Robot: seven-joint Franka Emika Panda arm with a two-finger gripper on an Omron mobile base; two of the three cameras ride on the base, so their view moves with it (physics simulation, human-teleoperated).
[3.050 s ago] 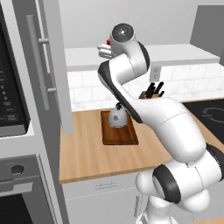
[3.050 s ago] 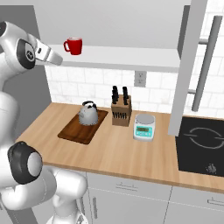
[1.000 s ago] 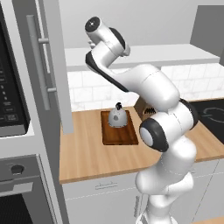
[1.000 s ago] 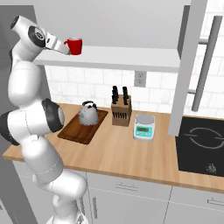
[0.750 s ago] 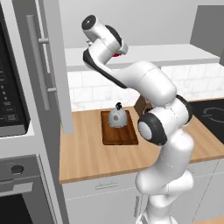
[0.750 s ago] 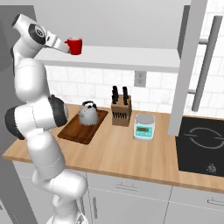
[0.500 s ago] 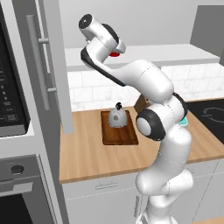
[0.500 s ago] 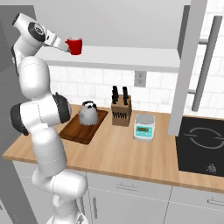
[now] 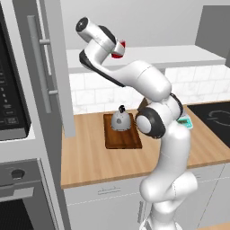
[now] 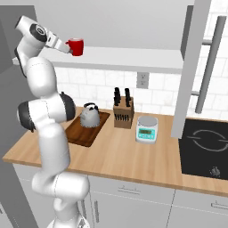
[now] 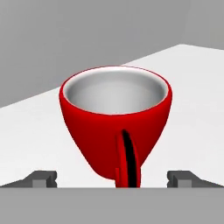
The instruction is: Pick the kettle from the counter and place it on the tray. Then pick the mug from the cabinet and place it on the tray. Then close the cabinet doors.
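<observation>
The gripper (image 11: 112, 178) stands fully open, its fingertips (image 11: 43, 178) flanking the red mug (image 11: 115, 121), which sits upright on the white cabinet (image 10: 133, 58) shelf, handle facing the hand. Kettle (image 10: 90, 115) rests on the tray (image 10: 84, 129). Since a second ago the hand has advanced closer to the mug

- The mug (image 11: 114, 127) was bright red outside, pale grey inside.
- The kettle (image 10: 89, 116) was silver-grey with a dark knob.
- The tray (image 10: 85, 130) was dark brown wood.
- The table (image 10: 129, 156) was light brown wood.
- The cabinet (image 10: 133, 57) shelf was white.
</observation>
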